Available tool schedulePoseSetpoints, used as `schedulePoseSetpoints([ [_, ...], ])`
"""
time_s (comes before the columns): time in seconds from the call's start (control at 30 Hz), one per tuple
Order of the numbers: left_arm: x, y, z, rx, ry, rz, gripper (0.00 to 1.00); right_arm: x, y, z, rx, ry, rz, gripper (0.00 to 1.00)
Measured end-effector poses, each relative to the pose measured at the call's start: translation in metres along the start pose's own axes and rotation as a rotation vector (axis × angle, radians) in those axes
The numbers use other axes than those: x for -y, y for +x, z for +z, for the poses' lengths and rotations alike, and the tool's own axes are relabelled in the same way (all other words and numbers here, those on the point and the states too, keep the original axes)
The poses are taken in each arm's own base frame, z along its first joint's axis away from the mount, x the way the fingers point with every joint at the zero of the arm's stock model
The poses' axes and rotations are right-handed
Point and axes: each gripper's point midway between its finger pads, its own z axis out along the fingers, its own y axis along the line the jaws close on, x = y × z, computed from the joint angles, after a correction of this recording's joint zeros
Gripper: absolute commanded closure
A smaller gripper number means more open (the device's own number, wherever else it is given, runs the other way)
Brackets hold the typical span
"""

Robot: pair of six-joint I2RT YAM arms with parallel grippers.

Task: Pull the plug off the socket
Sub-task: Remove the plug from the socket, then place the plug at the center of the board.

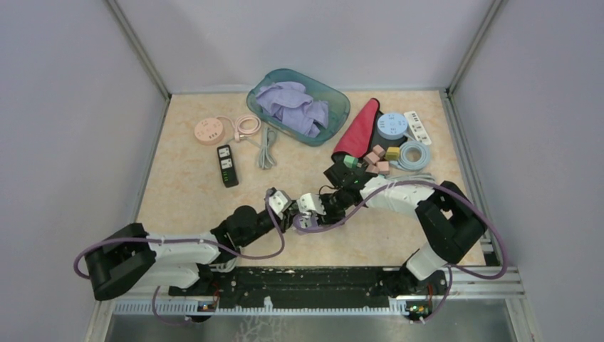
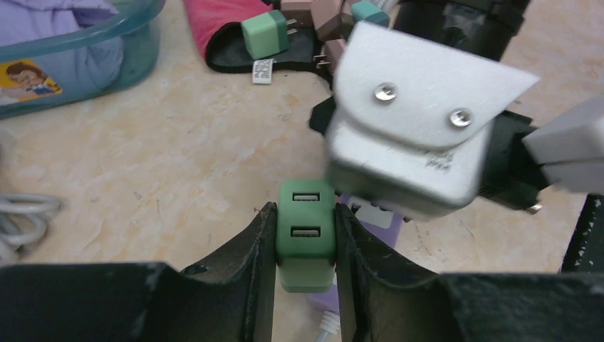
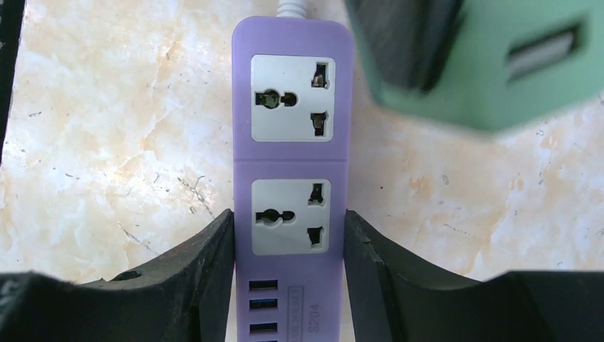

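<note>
**Left wrist view: green plug pinched in one gripper, purple strip in the other**

From the left wrist, I see the left gripper (image 2: 305, 211) drawn narrow around a boxy green plastic plug (image 2: 306, 239). One black finger presses each flank, and the plug's two USB slots face up at the lens. Just ahead of it and to its right hangs the silver wrist housing (image 2: 413, 135) of the other arm, very near.

From the right wrist, the right gripper (image 3: 288, 217) holds a purple plastic socket strip (image 3: 292, 165) lengthwise, with its fingers set against the strip's two long edges. It sits at a middling width, filled by the strip. Two white socket faces show between and beyond the fingertips, and both have nothing in them. A row of USB slots lies back toward the palm, and a white cord (image 3: 292, 7) leaves the far end. The green plug shows large and blurred ahead and to the right of this gripper, apart from both sockets, with the beige marbled tabletop (image 3: 107, 142) below.

From above, the two grippers meet nose to nose near the middle of the tabletop. Beyond the left gripper lie a slim black power strip (image 1: 227, 165) and a round pink socket hub (image 1: 209, 132). Beyond the right one are a red fabric pouch (image 1: 360, 132) and a teal plastic basket (image 1: 335, 108) of lilac cloth.
</note>
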Motion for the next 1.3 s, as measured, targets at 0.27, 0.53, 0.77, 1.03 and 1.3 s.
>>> schedulePoseSetpoints([
  [0.27,-0.053,0.023,-0.027,-0.069,-0.149,-0.231,1.0,0.001,0.002,-0.006,0.041,0.003,0.105,0.02],
  [0.53,-0.101,0.019,-0.049,-0.048,-0.33,-0.404,1.0,0.018,-0.012,-0.038,0.135,0.099,0.166,0.01],
  [0.77,-0.164,0.035,-0.066,-0.065,-0.533,-0.632,0.98,0.027,-0.019,-0.059,0.181,0.165,0.19,0.01],
  [1.03,-0.215,0.037,-0.057,-0.115,-0.748,-0.876,0.84,0.033,-0.025,-0.069,0.211,0.197,0.175,0.01],
  [1.3,-0.253,0.046,-0.045,-0.242,-0.942,-0.94,0.63,0.033,-0.026,-0.069,0.214,0.194,0.173,0.01],
])
